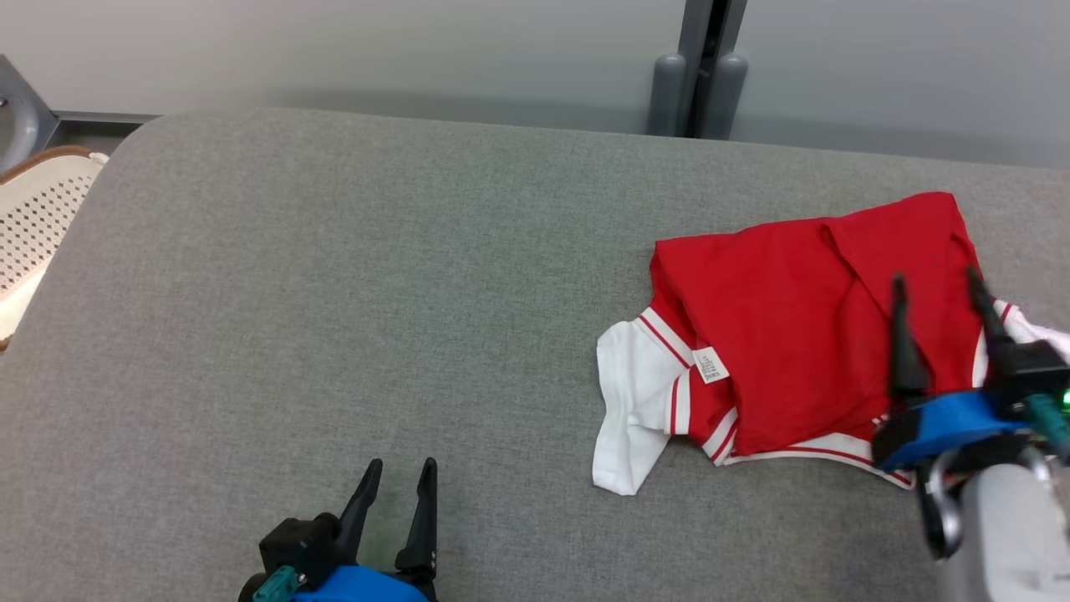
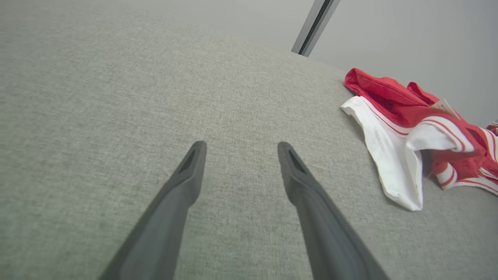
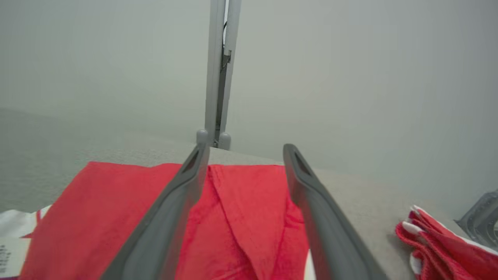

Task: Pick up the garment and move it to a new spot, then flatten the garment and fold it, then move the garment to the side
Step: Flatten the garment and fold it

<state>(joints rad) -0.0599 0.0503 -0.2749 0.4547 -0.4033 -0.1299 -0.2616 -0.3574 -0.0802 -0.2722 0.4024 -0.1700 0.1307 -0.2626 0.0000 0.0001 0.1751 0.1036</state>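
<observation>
Red and white garment [image 1: 777, 334] bunched up on the right side of the grey tabletop [image 1: 334, 293]. Just over its red part: right pincer [image 1: 936, 278], wide, holding nothing. Well apart from it: left pincer [image 1: 403, 468], wide and empty too. Could go wrong by pinching only one thin layer; might slip free, or drag the garment into a worse heap.
</observation>
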